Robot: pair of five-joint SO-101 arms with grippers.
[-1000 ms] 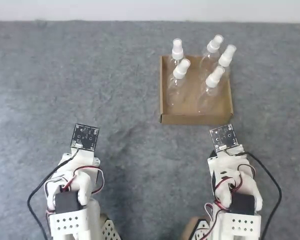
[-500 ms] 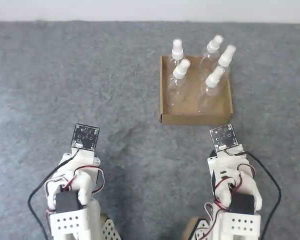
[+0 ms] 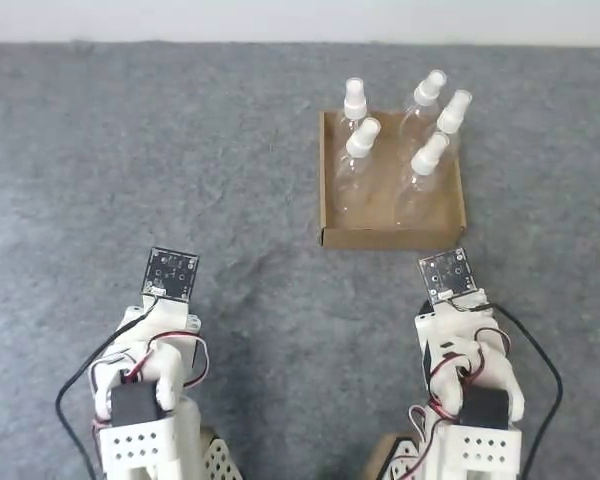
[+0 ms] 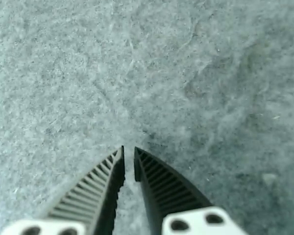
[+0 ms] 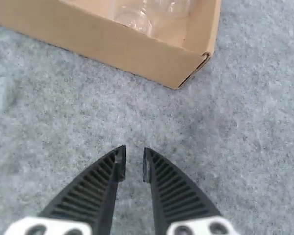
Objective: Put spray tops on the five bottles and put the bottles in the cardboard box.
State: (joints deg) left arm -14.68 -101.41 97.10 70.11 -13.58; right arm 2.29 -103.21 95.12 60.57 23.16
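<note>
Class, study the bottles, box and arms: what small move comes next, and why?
Probably none: leave the left pincer and right pincer parked, empty. All five bottles wear spray tops and stand inside the box, so the task looks done.

Bottles point(image 3: 358, 170) crowd box point(image 3: 390, 238), tight gaps; room over mat point(image 3: 180, 150) beside box.
</note>
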